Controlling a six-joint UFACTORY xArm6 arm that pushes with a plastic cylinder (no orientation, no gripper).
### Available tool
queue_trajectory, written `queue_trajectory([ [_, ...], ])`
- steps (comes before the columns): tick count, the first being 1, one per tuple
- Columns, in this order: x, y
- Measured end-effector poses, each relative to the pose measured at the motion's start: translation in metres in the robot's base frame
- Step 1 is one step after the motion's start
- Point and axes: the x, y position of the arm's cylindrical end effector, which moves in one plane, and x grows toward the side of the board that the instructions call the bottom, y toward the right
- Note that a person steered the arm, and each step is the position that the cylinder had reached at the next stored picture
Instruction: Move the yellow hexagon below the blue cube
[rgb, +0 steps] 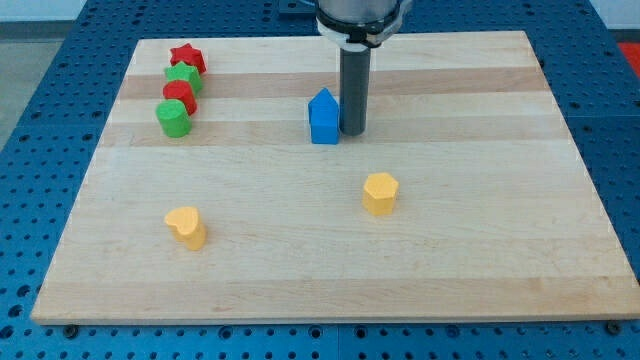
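Yellow hexagon: sits right of centre in the lower half of the bench, below and slightly right of the blue cube, well apart from it. Yellow heart-shaped block: lower left, easily mistaken for the target. Further up, tool ending in my tip, a plain rod with nothing to open and nothing held, planted just beside the cube's right face. Risk: sweeping leftward shoves the cube off its spot; an off-centre push spins the hexagon aside. Upper left: red and green blocks, clear of any likely path.
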Motion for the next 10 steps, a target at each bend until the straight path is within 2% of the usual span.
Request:
queue_trajectory([
  [3,-0.003,-0.002],
  [4,-0.003,0.033],
  [5,0.015,0.078],
  [6,0.073,0.108],
  [7,0.117,0.101],
  [8,0.131,0.067],
  [10,0.117,0.044],
])
